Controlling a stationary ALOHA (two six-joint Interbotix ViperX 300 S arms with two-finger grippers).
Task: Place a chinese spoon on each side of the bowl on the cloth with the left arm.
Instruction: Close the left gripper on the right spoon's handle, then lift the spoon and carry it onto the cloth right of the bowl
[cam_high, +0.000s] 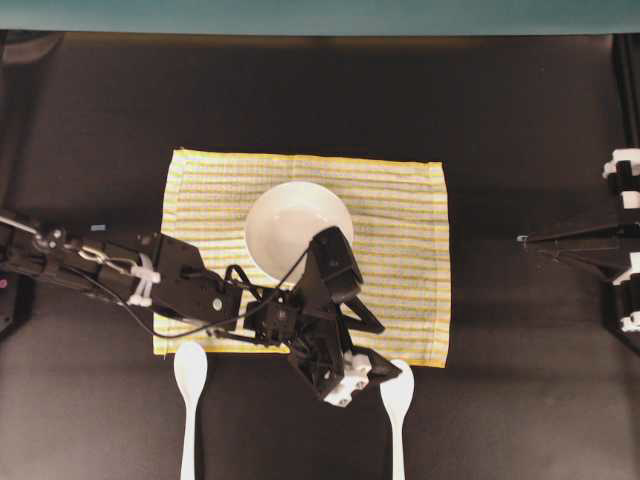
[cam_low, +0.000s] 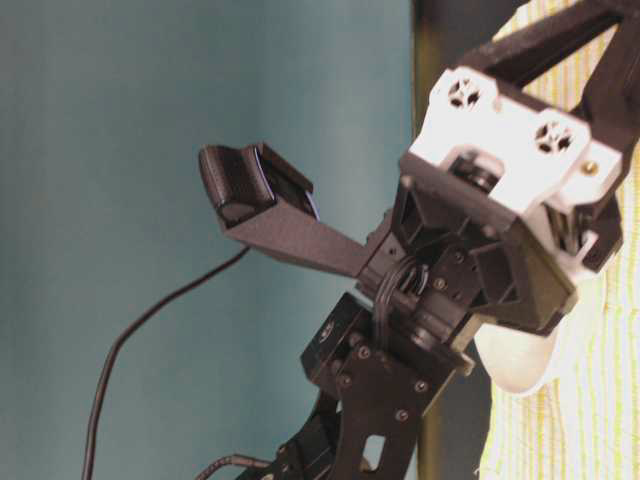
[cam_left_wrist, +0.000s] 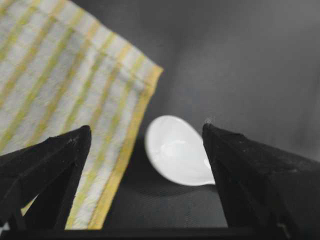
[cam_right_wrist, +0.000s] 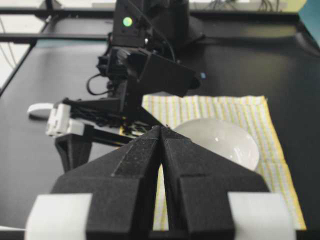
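Black table (cam_high: 520, 150) with a teal wall behind. Nearest the front edge lie two white spoons: the left spoon (cam_high: 189, 385) and the right spoon (cam_high: 397, 395). The left gripper (cam_high: 365, 378), jaws spread wide and empty, straddles the right spoon's scoop. Beyond, the bowl (cam_high: 290, 225) sits centred on the cloth (cam_high: 400, 250). The right gripper (cam_right_wrist: 161, 135) is closed.

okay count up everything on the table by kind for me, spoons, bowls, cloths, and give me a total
Spoons: 2, one white spoon below the cloth's lower left corner, another white spoon below its lower right corner by the open left pincer
Bowls: 1, the white bowl
Cloths: 1, the striped cloth
Total: 4
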